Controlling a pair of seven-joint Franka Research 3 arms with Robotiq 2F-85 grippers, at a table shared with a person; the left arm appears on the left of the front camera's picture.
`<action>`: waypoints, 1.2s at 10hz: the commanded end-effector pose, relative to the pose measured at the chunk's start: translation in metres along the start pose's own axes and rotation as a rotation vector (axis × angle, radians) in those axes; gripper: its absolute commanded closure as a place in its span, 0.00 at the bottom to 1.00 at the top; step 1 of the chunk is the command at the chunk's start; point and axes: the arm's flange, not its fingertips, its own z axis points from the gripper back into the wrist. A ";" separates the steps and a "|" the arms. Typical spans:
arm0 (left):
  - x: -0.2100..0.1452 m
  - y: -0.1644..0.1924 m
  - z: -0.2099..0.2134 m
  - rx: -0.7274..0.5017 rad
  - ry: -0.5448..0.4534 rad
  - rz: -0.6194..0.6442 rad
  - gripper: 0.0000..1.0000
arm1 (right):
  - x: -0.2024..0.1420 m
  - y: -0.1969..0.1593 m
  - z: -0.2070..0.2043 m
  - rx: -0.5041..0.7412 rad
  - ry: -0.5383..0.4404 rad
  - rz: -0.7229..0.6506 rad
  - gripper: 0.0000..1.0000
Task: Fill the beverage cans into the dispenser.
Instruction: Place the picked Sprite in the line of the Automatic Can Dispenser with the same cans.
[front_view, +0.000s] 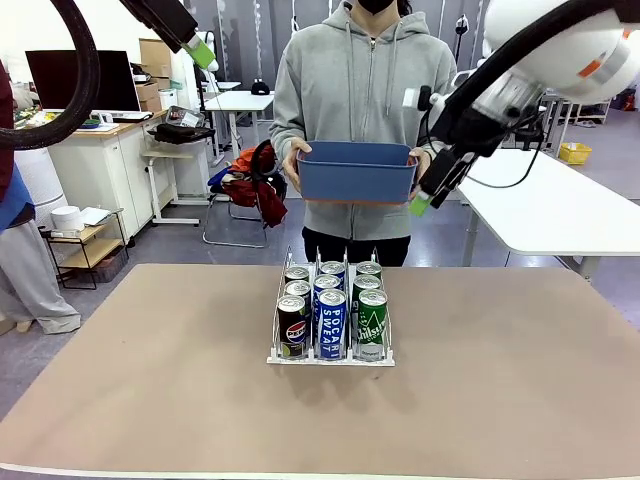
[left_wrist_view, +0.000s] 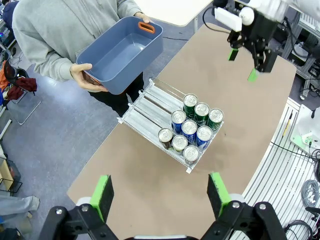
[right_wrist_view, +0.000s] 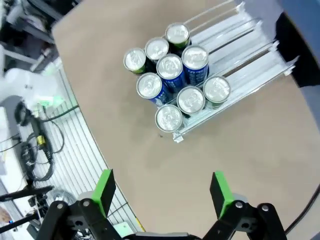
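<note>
**Cans all in the rack**

Nine beverage cans (front_view: 331, 318) stand in the dispenser (front_view: 330, 357) on the table (front_view: 500, 400). Above, the left gripper (left_wrist_view: 160, 195) and right gripper (right_wrist_view: 162, 187) hang wide open, holding nothing. Farther back, a person holds a blue bin (front_view: 357, 170).

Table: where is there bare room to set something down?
The table is bare left, right and in front of the dispenser, out to its edges. The only crowded spot is the dispenser's near end, packed with nine cans; its far lanes are vacant.

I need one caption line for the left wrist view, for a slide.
Nine beverage cans fill the dispenser; a person holds a blue bin.
</note>
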 end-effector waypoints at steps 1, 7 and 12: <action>-0.002 0.000 0.001 -0.012 -0.003 0.000 0.00 | 0.009 -0.015 0.032 -0.039 -0.060 0.005 0.00; -0.002 0.000 0.001 -0.012 -0.003 0.000 0.00 | 0.020 -0.004 0.144 -0.283 -0.286 0.010 0.00; -0.002 0.000 0.001 -0.012 -0.003 0.000 0.00 | 0.029 0.014 0.200 -0.307 -0.274 -0.009 0.00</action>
